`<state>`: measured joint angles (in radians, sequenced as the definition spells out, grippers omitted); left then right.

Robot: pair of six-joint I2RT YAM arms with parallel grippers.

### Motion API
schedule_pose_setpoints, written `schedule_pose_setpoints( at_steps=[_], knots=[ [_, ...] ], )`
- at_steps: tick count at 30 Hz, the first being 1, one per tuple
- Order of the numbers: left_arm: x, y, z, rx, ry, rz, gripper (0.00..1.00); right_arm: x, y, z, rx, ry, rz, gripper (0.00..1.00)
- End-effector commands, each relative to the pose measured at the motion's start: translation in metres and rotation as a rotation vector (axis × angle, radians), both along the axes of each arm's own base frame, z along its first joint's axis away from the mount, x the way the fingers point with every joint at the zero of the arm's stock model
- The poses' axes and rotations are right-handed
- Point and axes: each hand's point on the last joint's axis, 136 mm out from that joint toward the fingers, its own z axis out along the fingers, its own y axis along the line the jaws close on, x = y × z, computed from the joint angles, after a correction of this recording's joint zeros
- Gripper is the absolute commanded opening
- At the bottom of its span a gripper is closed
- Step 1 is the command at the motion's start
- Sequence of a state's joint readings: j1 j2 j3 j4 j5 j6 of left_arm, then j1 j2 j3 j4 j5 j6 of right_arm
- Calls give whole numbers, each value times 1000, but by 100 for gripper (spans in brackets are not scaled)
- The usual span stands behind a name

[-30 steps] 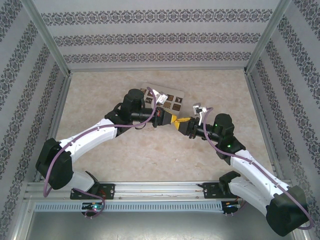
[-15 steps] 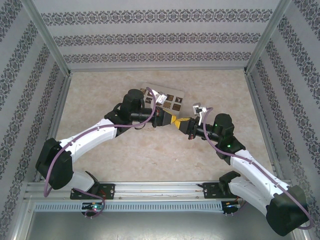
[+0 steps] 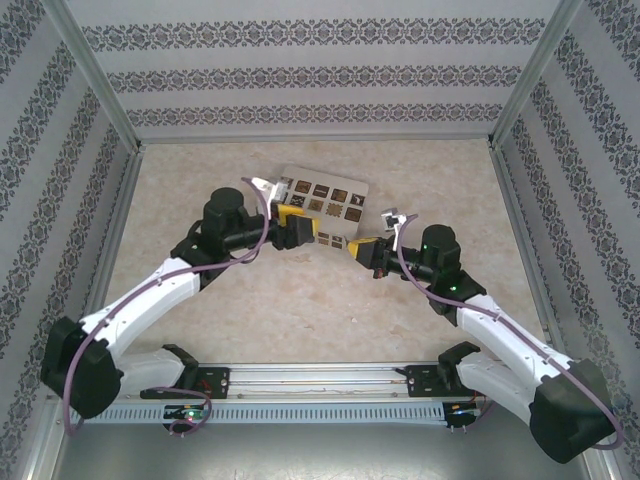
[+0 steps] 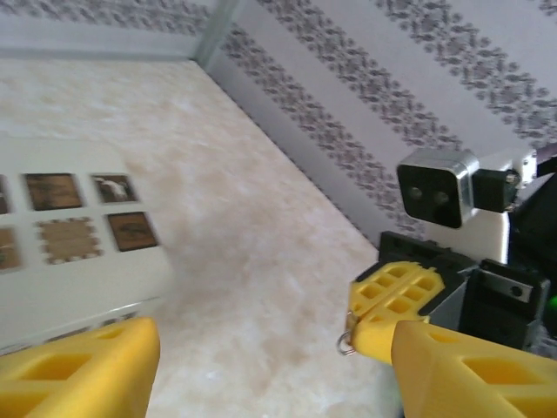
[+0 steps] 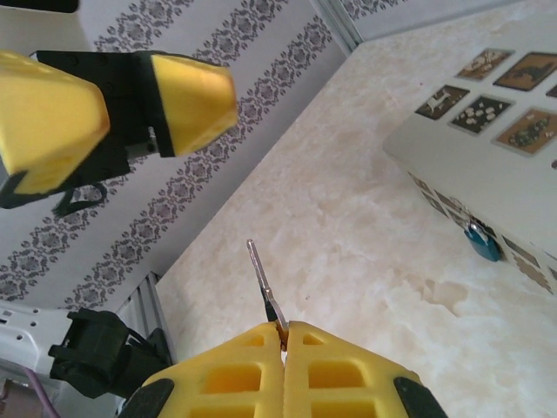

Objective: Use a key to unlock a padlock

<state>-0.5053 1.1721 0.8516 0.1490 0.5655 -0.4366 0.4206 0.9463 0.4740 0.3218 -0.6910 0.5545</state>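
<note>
L claw now back, apart from R claw w/ key

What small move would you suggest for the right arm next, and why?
Probably turn the right gripper, shut on the key, toward the blue padlock at the white box's side: the key's tip points away from it, and the left gripper stands open, clear of the key.

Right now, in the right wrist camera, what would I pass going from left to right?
In order: left end effector, standing open, → key, pinched in the right end effector, → padlock.
</note>
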Motion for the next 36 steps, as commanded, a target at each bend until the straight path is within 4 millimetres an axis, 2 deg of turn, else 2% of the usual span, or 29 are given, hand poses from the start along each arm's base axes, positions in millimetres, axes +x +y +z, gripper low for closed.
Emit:
schedule_pose_setpoints(
  at_steps=[1, 6, 12, 21, 27, 36],
  knots=[
    [12, 30, 4, 51, -100, 161, 78, 9, -2, 3, -22, -35, -21, 0],
    [9, 55, -11, 86, -88, 259, 84, 21, -1, -7, -47, 0, -46, 0],
    [-3, 63, -37, 126, -47, 262, 89, 42, 6, -18, -62, 59, -60, 0],
    [-2, 82, -87, 192, 16, 357, 90, 86, 12, -38, -41, 125, -104, 0],
    [-2, 78, -114, 189, 59, 345, 93, 117, 17, -51, 7, 186, -109, 0],
    [2, 68, -124, 145, 90, 314, 93, 155, 21, -73, 28, 257, -124, 0]
  ],
)
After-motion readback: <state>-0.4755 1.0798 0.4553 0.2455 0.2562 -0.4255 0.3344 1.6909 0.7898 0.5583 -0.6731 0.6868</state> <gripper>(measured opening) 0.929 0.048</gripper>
